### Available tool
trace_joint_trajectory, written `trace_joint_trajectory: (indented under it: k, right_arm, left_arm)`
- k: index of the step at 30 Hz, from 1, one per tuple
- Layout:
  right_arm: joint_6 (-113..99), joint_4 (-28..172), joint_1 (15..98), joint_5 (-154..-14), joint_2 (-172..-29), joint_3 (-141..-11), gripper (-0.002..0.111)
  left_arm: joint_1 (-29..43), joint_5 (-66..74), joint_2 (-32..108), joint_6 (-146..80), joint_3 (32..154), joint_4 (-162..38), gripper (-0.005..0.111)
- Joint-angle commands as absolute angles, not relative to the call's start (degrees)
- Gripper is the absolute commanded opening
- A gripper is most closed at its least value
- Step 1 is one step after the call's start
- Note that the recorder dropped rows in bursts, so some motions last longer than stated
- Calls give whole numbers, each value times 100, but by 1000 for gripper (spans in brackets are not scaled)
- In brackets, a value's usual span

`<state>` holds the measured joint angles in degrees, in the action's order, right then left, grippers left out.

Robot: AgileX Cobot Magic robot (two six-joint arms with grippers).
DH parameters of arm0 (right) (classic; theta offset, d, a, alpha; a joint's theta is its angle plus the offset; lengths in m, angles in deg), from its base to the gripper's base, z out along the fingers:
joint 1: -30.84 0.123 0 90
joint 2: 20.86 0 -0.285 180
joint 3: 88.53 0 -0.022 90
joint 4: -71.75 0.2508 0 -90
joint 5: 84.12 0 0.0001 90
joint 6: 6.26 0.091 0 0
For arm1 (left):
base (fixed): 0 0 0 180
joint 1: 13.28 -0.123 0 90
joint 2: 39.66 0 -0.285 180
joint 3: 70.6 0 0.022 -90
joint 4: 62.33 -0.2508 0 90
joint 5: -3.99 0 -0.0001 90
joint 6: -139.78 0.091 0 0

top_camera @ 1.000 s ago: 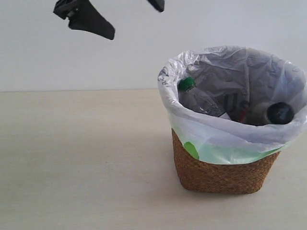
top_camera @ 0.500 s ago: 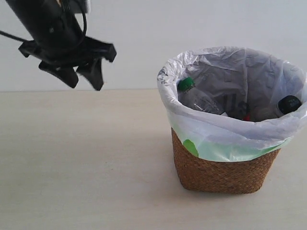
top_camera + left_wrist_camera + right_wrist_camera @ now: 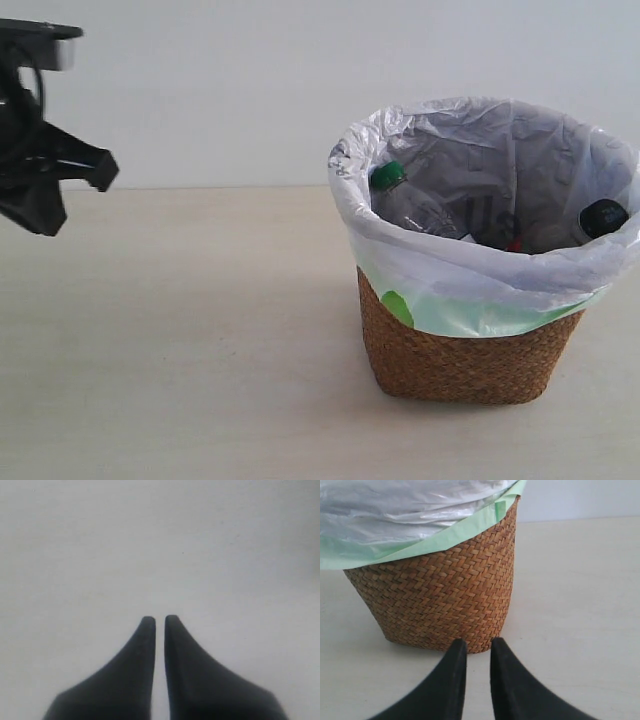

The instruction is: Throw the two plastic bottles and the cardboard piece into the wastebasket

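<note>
The wastebasket (image 3: 470,355), brown wicker with a white bag lining, stands on the right of the table. Two bottles lie inside it. The green-capped one (image 3: 391,178) leans at the left of the rim, and only the black cap of the other (image 3: 603,217) shows at the right. The cardboard piece is hidden. My left gripper (image 3: 45,220) hangs at the far left, well away from the basket, its jaws (image 3: 160,620) nearly touching and empty. My right gripper (image 3: 478,642) sits low by the basket's base (image 3: 440,605), jaws close together, holding nothing. It is out of the exterior view.
The pale wooden table (image 3: 200,350) stretches left of the basket under a plain white wall. The bag's rim (image 3: 480,285) folds over the basket's edge with green patches.
The left arm swung from high over the table down and to the far left, and its jaws closed. The black-capped bottle dropped and settled against the basket's right side.
</note>
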<state>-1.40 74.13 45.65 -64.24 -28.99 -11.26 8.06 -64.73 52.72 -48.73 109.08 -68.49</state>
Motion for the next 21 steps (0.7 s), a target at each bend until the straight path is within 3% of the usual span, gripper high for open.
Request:
trace_joint_trajectory:
  k: [1,11,21]
  right_arm:
    - [-169,7411,4574,-6445,-2864,-1131,13]
    - [-169,7411,4574,-6445,-2864,-1131,13]
    - [-169,7411,4574,-6445,-2864,-1131,13]
  left_arm:
    - [726,-5920,4042,-5357,10064,-6664,4]
    - [726,-3845,888,-5735,7565,-5880,4]
    - [726,-3802,-1309,-5735,6226,-5249,4]
